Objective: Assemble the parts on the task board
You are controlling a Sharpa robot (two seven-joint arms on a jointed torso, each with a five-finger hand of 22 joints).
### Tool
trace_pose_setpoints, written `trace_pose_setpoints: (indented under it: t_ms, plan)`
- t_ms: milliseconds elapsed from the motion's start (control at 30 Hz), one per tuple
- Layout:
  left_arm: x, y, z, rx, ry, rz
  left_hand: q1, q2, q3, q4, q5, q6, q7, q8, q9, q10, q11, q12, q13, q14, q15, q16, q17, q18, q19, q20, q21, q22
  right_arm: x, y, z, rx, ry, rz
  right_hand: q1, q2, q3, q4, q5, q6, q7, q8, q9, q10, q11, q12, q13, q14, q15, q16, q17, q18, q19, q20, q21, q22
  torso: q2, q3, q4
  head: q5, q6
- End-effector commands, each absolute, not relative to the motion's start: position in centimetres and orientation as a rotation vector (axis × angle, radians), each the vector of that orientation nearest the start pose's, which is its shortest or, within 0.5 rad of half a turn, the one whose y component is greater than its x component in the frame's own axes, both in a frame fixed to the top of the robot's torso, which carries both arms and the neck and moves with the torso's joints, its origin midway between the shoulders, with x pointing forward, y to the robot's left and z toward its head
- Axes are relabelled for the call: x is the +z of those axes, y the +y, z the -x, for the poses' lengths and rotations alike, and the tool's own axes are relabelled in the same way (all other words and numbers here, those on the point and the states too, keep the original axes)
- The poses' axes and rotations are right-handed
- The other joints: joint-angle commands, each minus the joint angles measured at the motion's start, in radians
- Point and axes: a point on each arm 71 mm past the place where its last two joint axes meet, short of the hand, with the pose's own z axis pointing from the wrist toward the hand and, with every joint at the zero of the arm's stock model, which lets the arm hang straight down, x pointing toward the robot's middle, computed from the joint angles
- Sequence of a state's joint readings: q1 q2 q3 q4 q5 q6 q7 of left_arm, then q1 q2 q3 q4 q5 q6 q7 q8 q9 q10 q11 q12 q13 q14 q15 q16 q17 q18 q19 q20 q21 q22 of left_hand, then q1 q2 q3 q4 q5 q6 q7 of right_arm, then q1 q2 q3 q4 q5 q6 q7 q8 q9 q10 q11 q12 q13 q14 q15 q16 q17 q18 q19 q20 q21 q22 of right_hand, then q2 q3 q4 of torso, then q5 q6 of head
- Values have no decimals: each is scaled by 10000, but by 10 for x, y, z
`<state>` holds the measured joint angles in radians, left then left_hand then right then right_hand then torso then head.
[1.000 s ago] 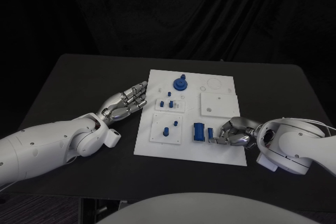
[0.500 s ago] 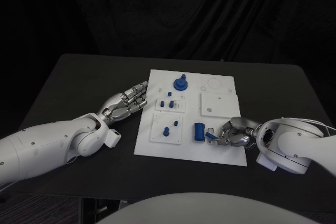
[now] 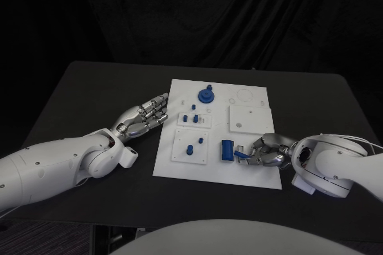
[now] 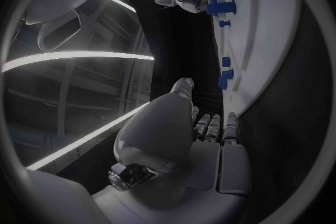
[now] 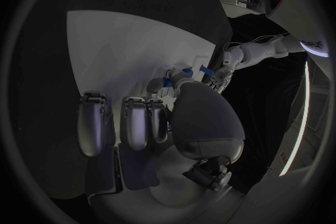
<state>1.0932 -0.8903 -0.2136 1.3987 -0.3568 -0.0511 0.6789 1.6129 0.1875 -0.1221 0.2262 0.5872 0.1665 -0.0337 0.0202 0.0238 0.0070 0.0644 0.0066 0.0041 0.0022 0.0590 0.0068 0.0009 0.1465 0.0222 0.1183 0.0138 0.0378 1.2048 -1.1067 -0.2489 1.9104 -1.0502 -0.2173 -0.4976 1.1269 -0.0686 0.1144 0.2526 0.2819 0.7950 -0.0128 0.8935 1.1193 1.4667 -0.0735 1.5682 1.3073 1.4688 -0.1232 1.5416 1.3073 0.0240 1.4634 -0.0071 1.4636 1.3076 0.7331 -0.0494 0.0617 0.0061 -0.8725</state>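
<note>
in the head view the white task board (image 3: 247,92) lies mid-table (image 3: 96,89). the left hand (image 3: 145,116) rests beside the board's left edge, fingers stretched out and slightly apart, holding nothing. the right hand (image 3: 263,152) sits on the board's lower right, fingers curled round a small blue part (image 3: 240,154), next to a blue block (image 3: 227,150). a blue round piece (image 3: 206,94) stands near the far edge. in the left wrist view the left hand's fingers (image 4: 212,126) lie straight beside the board (image 4: 262,39). in the right wrist view the right hand (image 5: 157,106) closes over a blue part (image 5: 173,74).
</note>
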Motion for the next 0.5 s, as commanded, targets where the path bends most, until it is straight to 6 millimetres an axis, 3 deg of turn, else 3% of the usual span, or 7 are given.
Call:
trace_pose_setpoints:
  t_ms: [33, 67, 100, 133, 167, 333, 500]
  plan:
    - [-267, 250, -442, -17060, 15447, 6299, 54, 54, 60, -21, 44, -14, 53, 48, 9, 22, 66, -41, -15, -22, 75, -68, -9, -160, -13, 84, 7, 13, -248, -237, -367, 5095, 22451, -3528, 43, 149, -3, 163, 17, -176, 74, -729, -543, 1041, 11, 26, 2635, 833, -26, -39, 1661, 56, 509, -48, -30, 2238, 3, -1, -3, -4, -1]
    - [-268, 250, -442, -17060, 15450, 6301, 54, 54, 60, -21, 44, -14, 53, 48, 9, 22, 66, -41, -15, -22, 75, -68, -9, -160, -13, 84, 7, 13, -248, -237, -367, 5142, 22396, -3542, 69, 148, -3, 201, 19, -211, 148, -1166, -909, 1041, 69, 26, 2635, 831, 23, -42, 1655, 57, 504, -23, -38, 2236, 4, 0, -2, -7, -1]
    - [-268, 250, -442, -17060, 15452, 6302, 54, 54, 60, -21, 44, -14, 53, 48, 9, 22, 66, -41, -15, -22, 75, -68, -9, -160, -13, 84, 7, 13, -248, -236, -367, 5175, 22355, -3554, 117, 131, -14, 234, 20, -204, 288, -1826, -1519, 1041, 194, 26, 2635, 833, 114, -39, 1663, 56, 502, 55, -42, 2235, 5, 0, -4, -6, -1]
    - [-268, 250, -442, -17061, 15456, 6304, 54, 54, 60, -21, 44, -14, 53, 48, 9, 22, 66, -41, -15, -22, 75, -68, -9, -160, -13, 84, 7, 13, -247, -236, -366, 5209, 22311, -3569, 144, 123, -24, 239, 18, -168, 385, -2181, -1877, 1041, 258, 26, 2635, 830, 181, -44, 1649, 56, 496, 117, -52, 2231, 4, 0, -2, -11, -1]
    - [-268, 250, -442, -17062, 15460, 6307, 54, 54, 60, -21, 44, -14, 53, 48, 9, 22, 66, -41, -15, -22, 75, -68, -9, -160, -13, 84, 7, 13, -247, -236, -366, 5233, 22279, -3578, 186, 96, -65, 241, 20, -241, 586, -3049, -2746, 1041, 488, 26, 2635, 832, 357, -38, 1661, 57, 496, 244, -51, 2232, 3, 0, -3, -10, -1]
    - [-268, 250, -441, -17056, 15487, 6325, 48, 57, 66, -24, 42, -21, 59, 47, 8, 21, 69, -41, -15, -22, 81, -68, -9, -161, -10, 90, 8, 16, -244, -236, -366, 5271, 21990, -3356, 353, -20, -214, 120, 13, -435, 918, -4055, -4009, 1041, 747, 26, 2635, 829, 590, -33, 1659, 71, 469, 497, -96, 2215, 2, 1, -13, 19, -1]
    - [-268, 251, -441, -17046, 15517, 6346, 48, 57, 66, -24, 42, -21, 59, 47, 8, 21, 69, -41, -15, -22, 81, -68, -9, -161, -10, 90, 8, 16, -241, -236, -364, 5046, 21747, -2737, 355, -148, -320, 120, 9, -508, 976, -4249, -4328, 1041, 796, 26, 2635, 832, 636, -25, 1677, 76, 461, 553, -109, 2211, 1, 1, -20, 39, -1]
